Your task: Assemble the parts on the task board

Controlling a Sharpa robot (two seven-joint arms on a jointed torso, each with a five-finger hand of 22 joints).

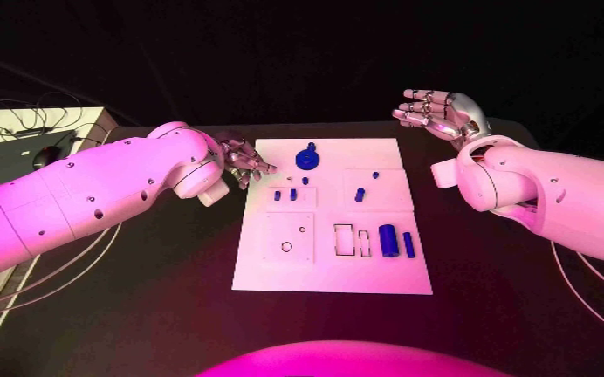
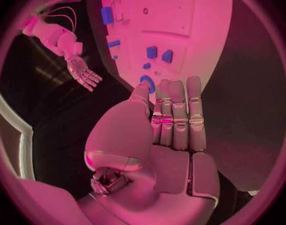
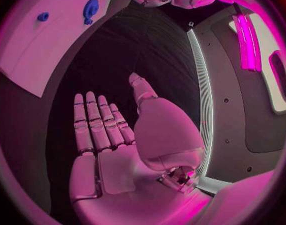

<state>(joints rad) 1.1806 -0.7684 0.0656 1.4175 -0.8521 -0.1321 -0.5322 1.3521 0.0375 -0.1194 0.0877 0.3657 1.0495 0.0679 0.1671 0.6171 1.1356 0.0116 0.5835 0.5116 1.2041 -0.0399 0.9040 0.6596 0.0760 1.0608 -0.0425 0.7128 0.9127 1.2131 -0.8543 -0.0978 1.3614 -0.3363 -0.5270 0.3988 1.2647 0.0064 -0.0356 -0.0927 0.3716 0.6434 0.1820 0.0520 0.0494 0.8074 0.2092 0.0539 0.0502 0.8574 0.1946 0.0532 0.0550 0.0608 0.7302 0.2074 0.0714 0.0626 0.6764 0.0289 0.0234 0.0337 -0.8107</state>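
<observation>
While both hands hold nothing, the board (image 1: 331, 215) lies flat mid-table with blue parts on it: a round part (image 1: 307, 159) near its far edge, small pegs (image 1: 285, 194) left of centre, and two cylinders (image 1: 396, 243) near its right edge. At the board's far left corner, the left hand (image 1: 242, 163) has its fingers straight and side by side. Well right of the board, the right hand (image 1: 438, 112) is raised, fingers extended and close together.

Black table (image 1: 151, 307), white task board (image 1: 330, 272) lying mid-table, seemingly flat
</observation>
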